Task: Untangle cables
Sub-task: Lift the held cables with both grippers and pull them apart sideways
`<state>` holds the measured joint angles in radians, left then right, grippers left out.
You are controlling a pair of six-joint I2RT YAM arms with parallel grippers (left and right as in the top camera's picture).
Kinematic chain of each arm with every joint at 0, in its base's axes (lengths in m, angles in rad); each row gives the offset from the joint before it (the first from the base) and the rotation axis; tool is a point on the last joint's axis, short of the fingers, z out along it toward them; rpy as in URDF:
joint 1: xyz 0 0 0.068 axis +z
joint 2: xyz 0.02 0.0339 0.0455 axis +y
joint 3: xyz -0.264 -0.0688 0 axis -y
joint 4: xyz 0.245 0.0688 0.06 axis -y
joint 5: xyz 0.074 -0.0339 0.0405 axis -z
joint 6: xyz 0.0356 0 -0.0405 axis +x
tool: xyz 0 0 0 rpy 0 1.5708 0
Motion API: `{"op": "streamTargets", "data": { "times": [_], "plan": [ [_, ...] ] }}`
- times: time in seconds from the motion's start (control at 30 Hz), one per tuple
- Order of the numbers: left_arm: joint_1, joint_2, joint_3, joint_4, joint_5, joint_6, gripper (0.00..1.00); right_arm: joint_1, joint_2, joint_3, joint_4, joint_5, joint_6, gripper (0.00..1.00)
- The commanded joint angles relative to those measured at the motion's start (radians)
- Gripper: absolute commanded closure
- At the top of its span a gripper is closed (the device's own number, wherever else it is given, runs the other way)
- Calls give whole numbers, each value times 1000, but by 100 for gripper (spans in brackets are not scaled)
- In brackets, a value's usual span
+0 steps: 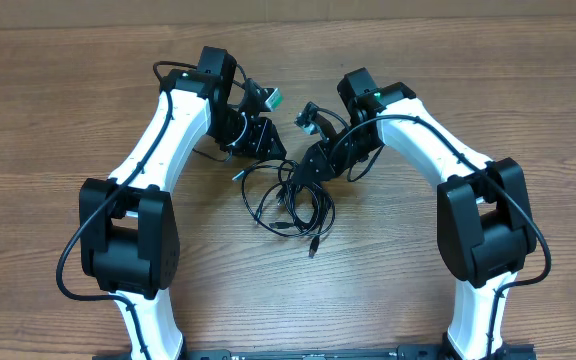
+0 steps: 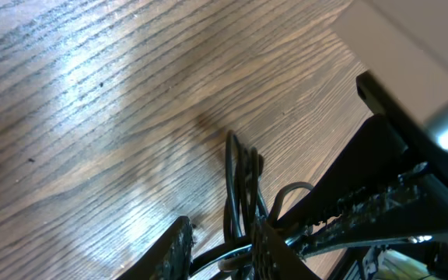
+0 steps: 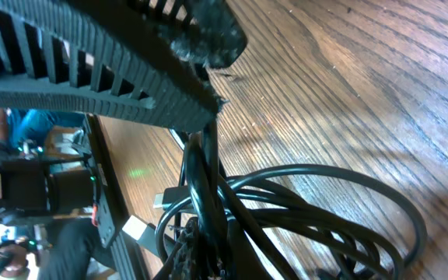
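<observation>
Two robot arms are working over a knot of cords above a wood-grain worktop (image 1: 48,100), which is filling the overhead frame with its grain running from left to right.

The left arm (image 1: 163,140), white with black joints, is rising from the lower left of the frame and bending in toward the centre. The right arm (image 1: 438,150) is mirroring it from the lower right. The two are meeting just above the middle of the picture.

The left gripper (image 1: 265,140) is pointing down and to the right at the upper edge of the tangle. Its fingers (image 2: 176,250) are showing at the bottom of the left wrist view, released and standing slightly apart. Bare wood is showing in the gap, and thin black strands are passing loosely between them.

The right gripper (image 1: 311,165) is reaching down and to the left from the other side, just beside the left one. It is clenching on the cables (image 1: 293,205): in the right wrist view a dark bunch of strands is emerging straight from under its closed tips.

The cables are hanging above the worktop just below the centre of the overhead frame, between the two arms. They are looping over one another in a loose black bunch whose upper end is reaching both grippers.

A small plug (image 1: 314,243) is trailing out at the bottom of the bunch and hanging above the wood.
</observation>
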<state>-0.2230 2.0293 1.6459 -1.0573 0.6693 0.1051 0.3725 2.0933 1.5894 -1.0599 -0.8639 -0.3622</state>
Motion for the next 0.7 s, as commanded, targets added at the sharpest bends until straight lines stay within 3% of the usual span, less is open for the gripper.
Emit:
{"op": "streamTargets", "data": {
  "times": [0.0, 0.13, 0.3, 0.5, 0.67],
  "plan": [
    [-13, -5, -3, 0, 28, -20, 79, -10, -38, 27, 6, -56, 41, 96],
    [-10, -5, -3, -19, 39, 121, 82, -10, -38, 27, 7, -56, 41, 96],
    [-14, -5, -3, -85, 38, 208, 84, -10, -38, 27, 8, -56, 41, 96],
    [-13, -5, -8, -93, 38, 217, 83, -10, -38, 27, 17, -55, 41, 96],
    [-11, -6, -7, -102, 124, 205, 75, -10, -38, 27, 18, -55, 41, 96]
  ]
}}
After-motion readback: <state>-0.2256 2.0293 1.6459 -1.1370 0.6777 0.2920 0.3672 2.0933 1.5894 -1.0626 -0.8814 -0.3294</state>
